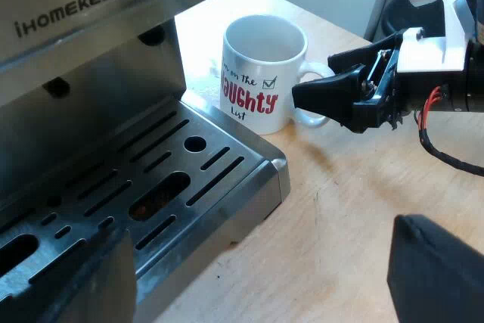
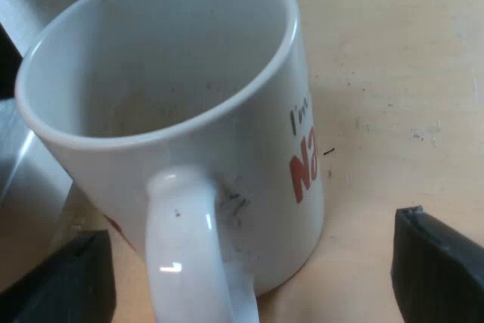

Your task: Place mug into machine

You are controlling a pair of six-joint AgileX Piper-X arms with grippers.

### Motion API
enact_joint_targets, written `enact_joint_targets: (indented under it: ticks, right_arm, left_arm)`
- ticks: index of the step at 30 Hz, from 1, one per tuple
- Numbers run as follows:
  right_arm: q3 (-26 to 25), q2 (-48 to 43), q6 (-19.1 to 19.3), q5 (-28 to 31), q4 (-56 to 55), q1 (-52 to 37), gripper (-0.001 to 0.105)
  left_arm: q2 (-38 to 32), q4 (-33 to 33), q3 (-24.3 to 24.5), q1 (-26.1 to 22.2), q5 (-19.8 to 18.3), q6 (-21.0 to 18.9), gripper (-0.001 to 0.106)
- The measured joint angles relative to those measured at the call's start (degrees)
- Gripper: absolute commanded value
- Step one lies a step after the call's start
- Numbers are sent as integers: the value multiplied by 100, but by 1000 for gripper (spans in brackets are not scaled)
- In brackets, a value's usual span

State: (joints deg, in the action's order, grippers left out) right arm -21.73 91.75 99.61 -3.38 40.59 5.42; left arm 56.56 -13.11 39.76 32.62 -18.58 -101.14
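Wooden tabletop (image 1: 340,209): mug (image 2: 189,111) handle between parted fingers (image 2: 439,270) of right end effector (image 2: 253,270).

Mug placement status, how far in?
Done: right gripper is open astride the handle of the mug. In hand: the grasp, fingers not yet closed. Left: mug stands on the table beside the drip tray; it needs lifting onto the tray.

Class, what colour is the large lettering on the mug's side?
Red, on the white ceramic mug; it shows best in the left wrist view.
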Motion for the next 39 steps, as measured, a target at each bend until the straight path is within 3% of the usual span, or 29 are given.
enact_joint_targets:
  ticks: [4, 5, 7, 9, 14, 23, 39]
  right_arm:
    - [0, 0, -37, -27, 0, 0, 40]
    - [0, 0, -68, -59, 0, 0, 34]
    - [0, 0, -162, -212, 0, 0, 9]
    - [0, 0, -194, -325, 0, 0, 0]
    - [0, -13, -192, -406, 37, 18, 0]
    - [84, -762, -134, 239, -753, 599, 0]
    - [99, -3320, 11, 762, -3386, 813, 0]
  left_arm:
    - [0, 0, 0, 0, -13, 0, 70]
    - [0, 0, 0, 0, -18, 0, 70]
    - [0, 0, 0, 0, -34, 0, 70]
    - [0, 0, 0, 0, -49, 0, 70]
    - [0, 0, 0, 0, -55, 0, 70]
    - [-77, -120, 0, 0, -55, 0, 70]
    - [-1638, -894, 0, 0, -40, 0, 70]
